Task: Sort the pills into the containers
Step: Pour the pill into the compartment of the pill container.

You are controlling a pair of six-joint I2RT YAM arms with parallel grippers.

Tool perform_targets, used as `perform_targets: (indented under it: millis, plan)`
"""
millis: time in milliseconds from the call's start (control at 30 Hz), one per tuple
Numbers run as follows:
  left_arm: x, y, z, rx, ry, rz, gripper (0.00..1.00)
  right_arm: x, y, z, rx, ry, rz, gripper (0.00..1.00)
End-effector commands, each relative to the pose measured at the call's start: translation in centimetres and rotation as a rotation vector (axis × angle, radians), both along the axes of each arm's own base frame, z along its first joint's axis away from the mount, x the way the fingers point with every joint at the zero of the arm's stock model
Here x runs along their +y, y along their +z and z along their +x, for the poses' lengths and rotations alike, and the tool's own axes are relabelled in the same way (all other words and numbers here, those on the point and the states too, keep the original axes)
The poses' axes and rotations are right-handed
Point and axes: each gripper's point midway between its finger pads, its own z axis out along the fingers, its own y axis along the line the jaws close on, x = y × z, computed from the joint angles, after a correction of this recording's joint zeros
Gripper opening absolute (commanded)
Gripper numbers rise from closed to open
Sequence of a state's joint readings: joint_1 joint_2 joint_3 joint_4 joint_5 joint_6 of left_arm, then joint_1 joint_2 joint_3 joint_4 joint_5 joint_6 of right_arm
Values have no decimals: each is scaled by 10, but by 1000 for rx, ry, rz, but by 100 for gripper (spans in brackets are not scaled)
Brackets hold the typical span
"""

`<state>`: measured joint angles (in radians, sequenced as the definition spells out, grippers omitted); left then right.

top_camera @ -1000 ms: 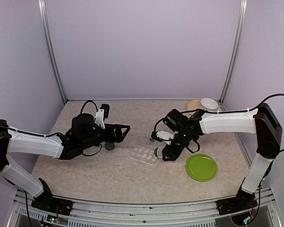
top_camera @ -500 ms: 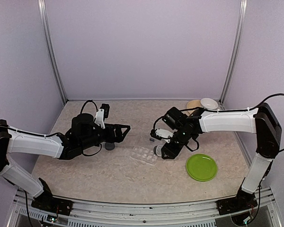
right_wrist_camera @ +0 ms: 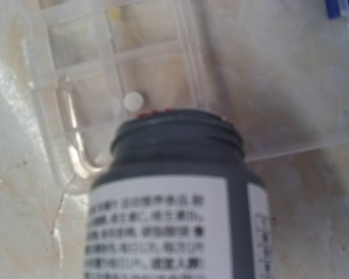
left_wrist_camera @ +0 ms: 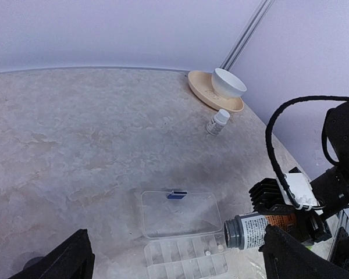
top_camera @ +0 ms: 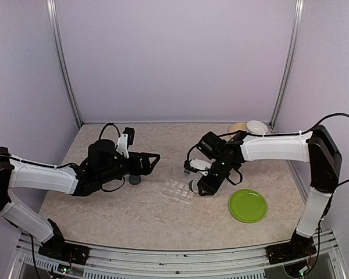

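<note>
The containers are a clear pill organiser [top_camera: 177, 189] lying open near the table's middle, its lid [left_wrist_camera: 177, 212] folded back. A small white pill and a small yellow one lie in its compartments [left_wrist_camera: 180, 258]. My right gripper [top_camera: 202, 183] is shut on an uncapped grey bottle [left_wrist_camera: 259, 229] with a white label, tipped sideways. The bottle's grey mouth [right_wrist_camera: 177, 131] hangs over the organiser's end cells [right_wrist_camera: 134, 52], just above the white pill [right_wrist_camera: 133, 101]. My left gripper [top_camera: 154, 160] hovers open and holding nothing, to the left of the organiser.
A round grey cap [top_camera: 135, 180] lies on the table below the left gripper. A green plate [top_camera: 248, 205] sits at the front right. At the back right corner stand a white bowl [left_wrist_camera: 228, 82] on a tan dish [left_wrist_camera: 212, 100] and a small white bottle [left_wrist_camera: 218, 121].
My right gripper has shifted slightly left with the bottle, bringing its mouth further over the organiser. The left arm has stayed still.
</note>
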<state>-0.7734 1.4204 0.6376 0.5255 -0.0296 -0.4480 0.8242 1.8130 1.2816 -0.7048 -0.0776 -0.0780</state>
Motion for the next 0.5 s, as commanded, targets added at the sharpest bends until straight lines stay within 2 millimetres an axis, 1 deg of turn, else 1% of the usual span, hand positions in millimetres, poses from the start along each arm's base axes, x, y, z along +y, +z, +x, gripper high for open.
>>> perform_targets:
  millis: [0,133,467]
  plan:
    - [-2,5,3,-11,-6,-17,99,-4,1,3,3,-9,-39,0]
    - [-2,2,2,-7,-6,-15,99,-7,2,1,10,-8,-66,0]
    - [-1,0,1,-1,-7,-20,99,-3,6,-2,8,6,-70,0]
